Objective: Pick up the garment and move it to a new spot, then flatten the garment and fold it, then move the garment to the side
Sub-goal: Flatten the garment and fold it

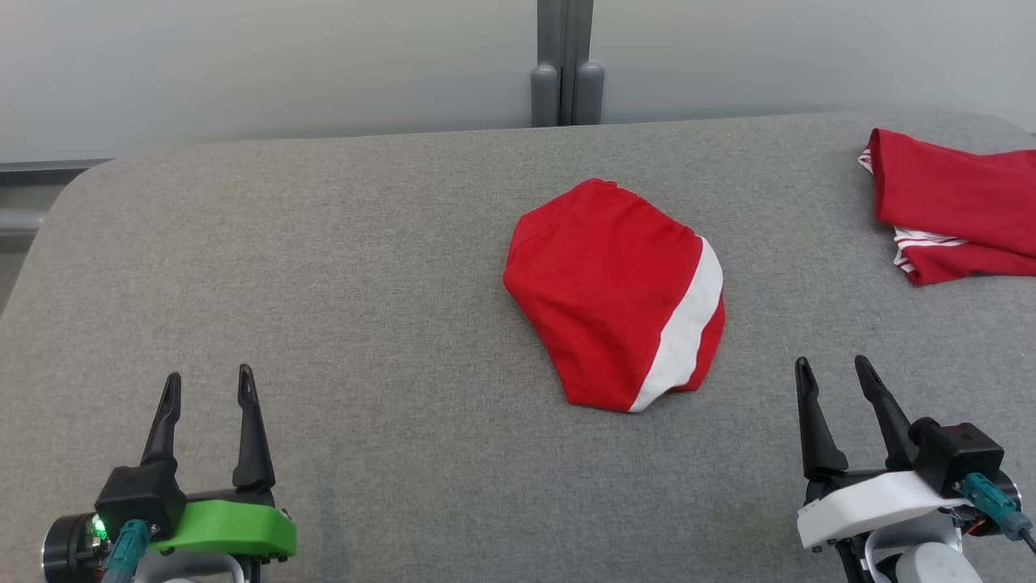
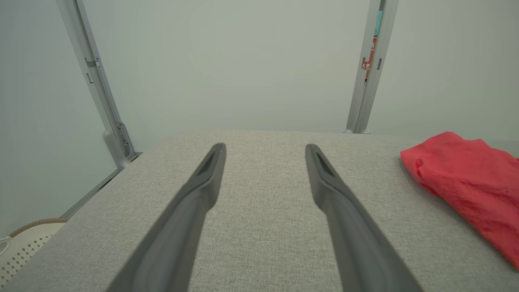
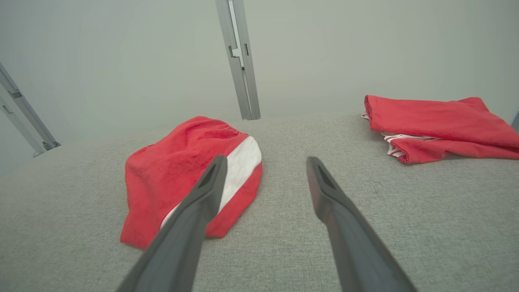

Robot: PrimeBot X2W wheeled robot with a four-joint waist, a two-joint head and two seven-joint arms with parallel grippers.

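You had the garment (image 1: 611, 295) lying loose near the middle of the table (image 1: 324, 283), a little toward 1 o'clock in the head view, touched by neither arm. The left gripper (image 1: 209, 374) sat at 7 o'clock and the right gripper (image 1: 832, 362) at 5 o'clock. Both had their jaws spread wide over bare cloth with nothing between them. That looked like a rest pose, probably chosen to keep the fingers out of the head camera's line to the cloth. The right one was the nearer, with the garment at about 11 o'clock from it. The garment was soft red knit with one broad white band down its right side. It was bunched into a rounded, slightly domed shape with puckers along the far edge, doubled over rather than spread flat. It would likely sag and shift when lifted by one edge. The table wore a coarse grey woven cover with rounded corners, which should hold the fabric while you smooth it. At 2 o'clock a second red piece (image 1: 955, 202) with thin red-and-white trim lay folded, well apart, presumably set aside.
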